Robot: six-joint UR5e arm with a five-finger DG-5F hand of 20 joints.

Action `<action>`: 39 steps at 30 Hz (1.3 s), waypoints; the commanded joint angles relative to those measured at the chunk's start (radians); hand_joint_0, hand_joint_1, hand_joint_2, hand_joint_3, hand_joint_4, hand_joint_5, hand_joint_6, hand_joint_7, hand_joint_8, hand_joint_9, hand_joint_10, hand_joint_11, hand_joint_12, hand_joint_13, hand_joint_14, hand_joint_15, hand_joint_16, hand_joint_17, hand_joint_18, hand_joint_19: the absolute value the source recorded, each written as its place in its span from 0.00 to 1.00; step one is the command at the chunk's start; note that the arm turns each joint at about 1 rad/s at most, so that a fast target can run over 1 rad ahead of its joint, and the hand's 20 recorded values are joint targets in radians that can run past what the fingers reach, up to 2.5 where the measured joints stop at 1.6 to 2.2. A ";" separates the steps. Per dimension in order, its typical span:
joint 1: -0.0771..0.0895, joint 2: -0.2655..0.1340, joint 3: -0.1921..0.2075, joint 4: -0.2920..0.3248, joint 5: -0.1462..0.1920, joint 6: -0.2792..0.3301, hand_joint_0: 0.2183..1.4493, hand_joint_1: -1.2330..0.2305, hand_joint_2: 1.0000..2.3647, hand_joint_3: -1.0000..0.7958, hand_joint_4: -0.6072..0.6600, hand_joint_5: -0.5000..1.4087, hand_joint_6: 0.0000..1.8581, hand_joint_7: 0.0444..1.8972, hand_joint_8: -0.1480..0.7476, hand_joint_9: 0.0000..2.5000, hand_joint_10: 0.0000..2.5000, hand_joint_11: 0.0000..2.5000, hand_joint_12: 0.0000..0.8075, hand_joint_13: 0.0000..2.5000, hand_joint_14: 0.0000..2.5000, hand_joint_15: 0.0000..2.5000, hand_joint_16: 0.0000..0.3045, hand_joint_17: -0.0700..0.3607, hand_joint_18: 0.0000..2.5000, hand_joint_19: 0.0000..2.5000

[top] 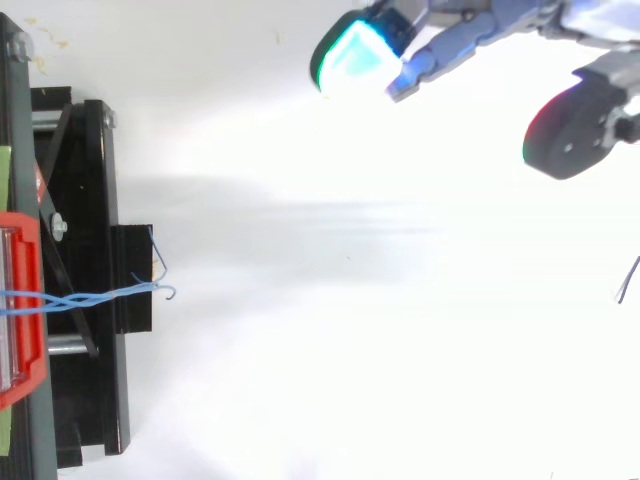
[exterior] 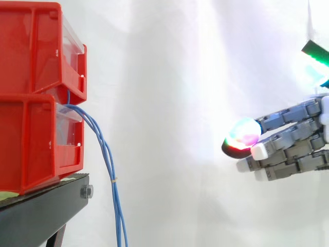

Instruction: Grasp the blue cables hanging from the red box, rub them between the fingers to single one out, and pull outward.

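Thin blue cables, tied together midway, hang from the stacked red boxes at left, lower ends cut off, while the hand hovers well right, fingers straight, holding nothing.

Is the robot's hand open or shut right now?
Open. In the side view the hand holds its fingers out straight with nothing between them; the blue cables hang from the red box, apart from it.
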 commanded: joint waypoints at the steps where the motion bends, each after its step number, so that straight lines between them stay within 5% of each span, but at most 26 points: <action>1: 0.021 -0.012 0.000 0.040 0.030 0.006 0.13 0.46 0.00 0.28 0.65 0.15 0.27 0.32 0.47 0.15 0.00 0.00 0.49 0.00 0.00 0.02 0.25 0.55 0.00 0.00; 6: 0.044 -0.017 0.000 0.048 0.092 0.006 0.13 0.46 0.00 0.28 0.65 0.15 0.27 0.32 0.47 0.17 0.00 0.00 0.49 0.02 0.00 0.03 0.23 0.53 0.00 0.00; 15: 0.066 -0.066 0.037 0.057 0.110 0.023 0.14 0.45 0.00 0.28 0.67 0.16 0.27 0.36 0.51 0.28 0.00 0.05 0.53 0.20 0.00 0.11 0.20 0.48 0.14 0.10; 19: 0.066 -0.103 0.086 0.020 0.102 0.024 0.15 0.46 0.00 0.28 0.67 0.16 0.27 0.36 0.51 0.28 0.00 0.05 0.52 0.24 0.00 0.13 0.20 0.48 0.17 0.14; 22: 0.057 -0.192 0.170 -0.009 0.060 0.066 0.15 0.45 0.00 0.28 0.67 0.16 0.27 0.36 0.51 0.28 0.00 0.05 0.53 0.25 0.01 0.14 0.20 0.47 0.18 0.15; 26: 0.054 -0.230 0.225 -0.038 0.029 0.103 0.15 0.45 0.00 0.28 0.67 0.16 0.27 0.37 0.51 0.29 0.00 0.06 0.53 0.26 0.00 0.15 0.19 0.47 0.19 0.16; 34: 0.058 -0.241 0.239 -0.029 0.029 0.103 0.17 0.44 0.00 0.28 0.68 0.17 0.27 0.39 0.50 0.29 0.00 0.08 0.52 0.28 0.01 0.18 0.19 0.46 0.20 0.19; 39: 0.060 -0.282 0.259 -0.008 0.026 0.110 0.18 0.41 0.00 0.28 0.68 0.17 0.27 0.41 0.50 0.30 0.00 0.08 0.51 0.28 0.01 0.18 0.18 0.45 0.20 0.20</action>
